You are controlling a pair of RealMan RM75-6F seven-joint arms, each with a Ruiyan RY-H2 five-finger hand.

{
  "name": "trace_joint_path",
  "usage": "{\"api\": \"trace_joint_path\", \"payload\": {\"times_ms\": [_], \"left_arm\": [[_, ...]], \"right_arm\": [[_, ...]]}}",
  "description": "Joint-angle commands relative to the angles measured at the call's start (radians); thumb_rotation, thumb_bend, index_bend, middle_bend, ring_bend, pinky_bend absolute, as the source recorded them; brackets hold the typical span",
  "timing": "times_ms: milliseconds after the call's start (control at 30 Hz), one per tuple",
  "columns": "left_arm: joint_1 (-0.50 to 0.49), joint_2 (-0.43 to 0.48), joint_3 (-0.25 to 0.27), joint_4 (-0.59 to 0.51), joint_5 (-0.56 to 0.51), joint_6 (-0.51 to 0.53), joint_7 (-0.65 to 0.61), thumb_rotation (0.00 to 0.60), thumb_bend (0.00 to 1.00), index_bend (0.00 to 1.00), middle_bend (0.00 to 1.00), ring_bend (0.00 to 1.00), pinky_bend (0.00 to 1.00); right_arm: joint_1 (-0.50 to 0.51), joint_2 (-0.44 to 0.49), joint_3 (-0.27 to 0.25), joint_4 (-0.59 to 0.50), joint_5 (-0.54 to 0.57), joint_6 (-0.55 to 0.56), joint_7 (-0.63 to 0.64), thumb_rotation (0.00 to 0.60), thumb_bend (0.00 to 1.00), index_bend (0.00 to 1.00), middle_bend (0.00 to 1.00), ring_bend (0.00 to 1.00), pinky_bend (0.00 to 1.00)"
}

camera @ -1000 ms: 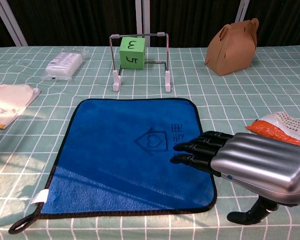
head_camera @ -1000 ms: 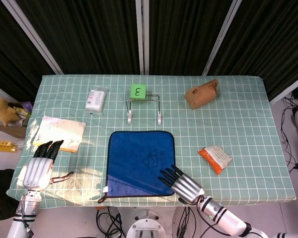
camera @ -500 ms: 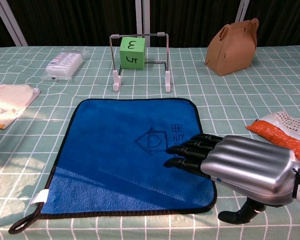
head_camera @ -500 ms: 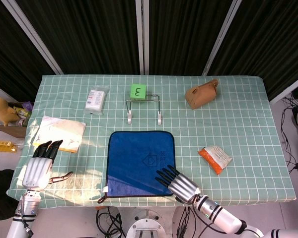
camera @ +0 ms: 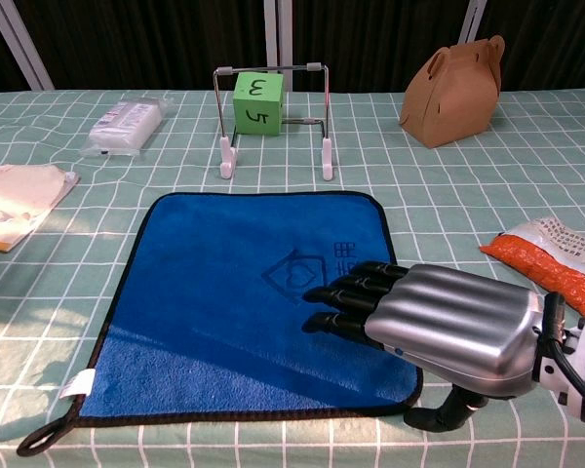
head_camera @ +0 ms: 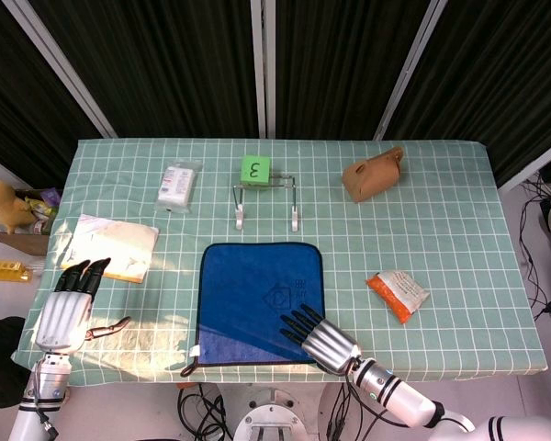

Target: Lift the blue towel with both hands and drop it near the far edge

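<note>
The blue towel (head_camera: 257, 299) (camera: 244, 292) lies flat on the checked table, a loop tag at its near left corner. My right hand (head_camera: 317, 338) (camera: 439, 327) hovers over the towel's near right corner, fingers stretched out flat and holding nothing. My left hand (head_camera: 66, 308) is at the table's near left edge, well left of the towel, fingers extended and empty; the chest view does not show it.
A wire stand with a green numbered cube (head_camera: 255, 169) (camera: 256, 100) stands just beyond the towel. A brown gable-top box (head_camera: 373, 175) (camera: 450, 90) sits far right, an orange snack packet (head_camera: 397, 293) (camera: 556, 258) right, a white packet (head_camera: 177, 185) far left, a cream cloth (head_camera: 110, 246) left.
My right hand has slid left, further over the towel's near right corner. My left hand has stayed nearly in place.
</note>
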Motion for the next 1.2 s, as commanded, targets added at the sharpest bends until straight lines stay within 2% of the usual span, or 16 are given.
{"api": "trace_joint_path", "payload": {"times_ms": [33, 200, 400, 700, 833, 967, 1200], "left_arm": [[-0.001, 0.000, 0.000, 0.002, 0.000, -0.001, -0.003, 0.396, 0.03, 0.10, 0.14, 0.12, 0.15], [-0.002, 0.000, -0.001, 0.005, -0.001, -0.002, -0.009, 0.402, 0.03, 0.10, 0.14, 0.12, 0.15], [0.000, 0.003, -0.002, 0.005, 0.000, 0.001, -0.013, 0.401, 0.03, 0.10, 0.14, 0.12, 0.15], [0.000, 0.004, -0.001, 0.009, -0.002, 0.001, -0.021, 0.415, 0.03, 0.10, 0.14, 0.12, 0.15], [0.000, 0.004, -0.002, 0.010, -0.004, 0.001, -0.023, 0.418, 0.03, 0.10, 0.14, 0.12, 0.15], [0.000, 0.005, -0.002, 0.012, -0.007, -0.001, -0.024, 0.419, 0.03, 0.10, 0.14, 0.12, 0.15], [0.000, 0.004, -0.002, 0.012, -0.004, 0.000, -0.027, 0.425, 0.03, 0.10, 0.14, 0.12, 0.15]], "right_arm": [[0.004, -0.002, 0.000, 0.002, 0.006, 0.000, -0.004, 0.600, 0.22, 0.14, 0.00, 0.00, 0.00], [0.012, -0.008, 0.002, 0.006, 0.015, 0.006, -0.009, 0.600, 0.35, 0.16, 0.00, 0.00, 0.00], [0.019, -0.019, 0.002, 0.020, 0.013, 0.021, 0.001, 0.600, 0.44, 0.17, 0.00, 0.00, 0.00], [0.020, -0.053, 0.011, 0.075, -0.026, 0.071, 0.056, 0.600, 0.53, 0.19, 0.00, 0.00, 0.00], [0.023, -0.066, 0.011, 0.098, -0.046, 0.088, 0.087, 0.600, 0.54, 0.21, 0.00, 0.00, 0.00], [0.022, -0.077, 0.009, 0.120, -0.075, 0.112, 0.121, 0.600, 0.54, 0.27, 0.00, 0.00, 0.00], [0.021, -0.087, -0.003, 0.150, -0.129, 0.150, 0.175, 0.600, 0.53, 0.49, 0.00, 0.00, 0.00]]}}
